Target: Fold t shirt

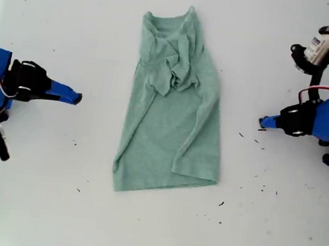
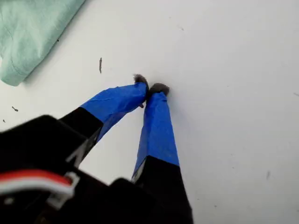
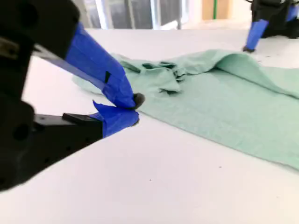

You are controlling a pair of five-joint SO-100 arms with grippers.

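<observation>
Jaws of the first gripper [image 2: 150,87] are pressed together on nothing, tips low over the white bench [image 1: 56,27], with a hem corner of the t shirt [image 1: 172,130] off to one side ahead of them. The second gripper [image 3: 133,109] also has its jaws closed and empty, just short of the shirt's edge. The shirt lies between the two, apart from both, with fabric bunched near its collar.

Black arms, blue-taped claw [image 2: 150,89] fingers, seemingly red-and-white wiring.
</observation>
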